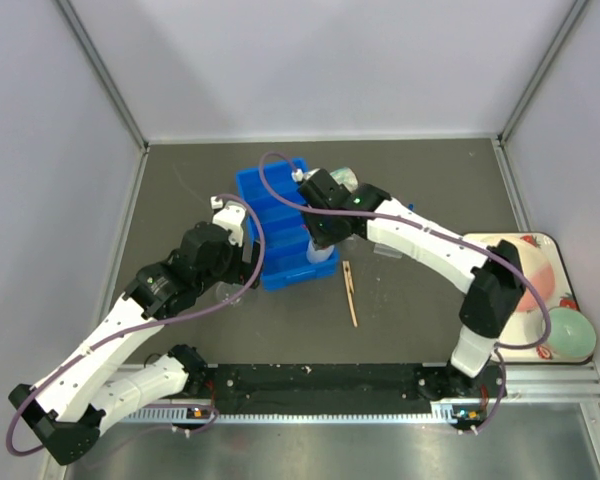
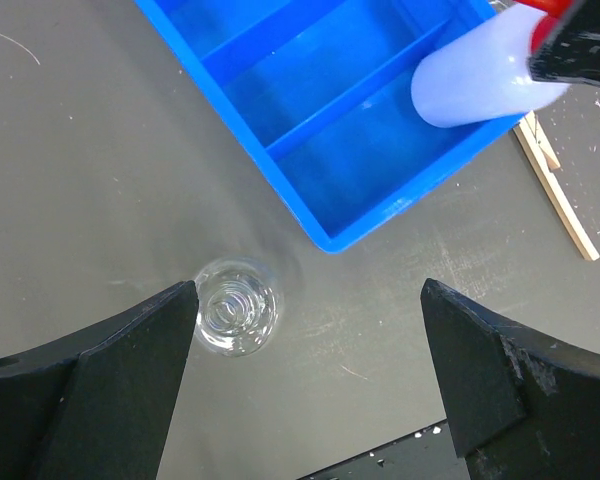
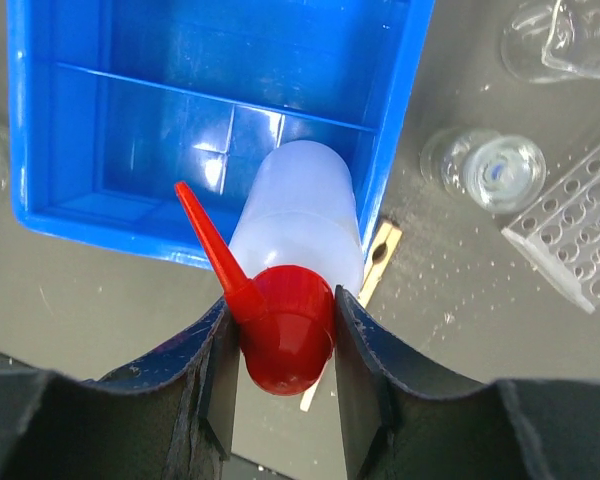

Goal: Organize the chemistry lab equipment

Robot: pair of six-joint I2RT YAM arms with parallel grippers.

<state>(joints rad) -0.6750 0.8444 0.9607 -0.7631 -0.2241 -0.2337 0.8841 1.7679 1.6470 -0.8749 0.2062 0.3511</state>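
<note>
We note the left gripper (image 2: 308, 300) spread wide and empty above a clear flask (image 2: 237, 305), which stands on the table (image 2: 100, 150) just beside the blue bin (image 2: 360, 150). The right gripper (image 3: 283, 320) is clamped on the red cap of the white squeeze bottle (image 3: 300, 210), held over the bin's near right corner. The wooden clamp (image 1: 351, 293) lies right of the bin, and the tube rack (image 3: 580, 235) sits farther back.

Bin (image 1: 248, 195): blue plastic, split by partitions into several compartments, lying mid-worktop.
Tray (image 1: 555, 262): white and pink pattern, at the right edge, well apart from the bin.
Bowl (image 1: 568, 335): pale green, on the tray's near right corner.
Worktop (image 1: 410, 185): dark grey, lightly scratched and speckled.
Walls (image 1: 320, 60): pale grey panels.
</note>
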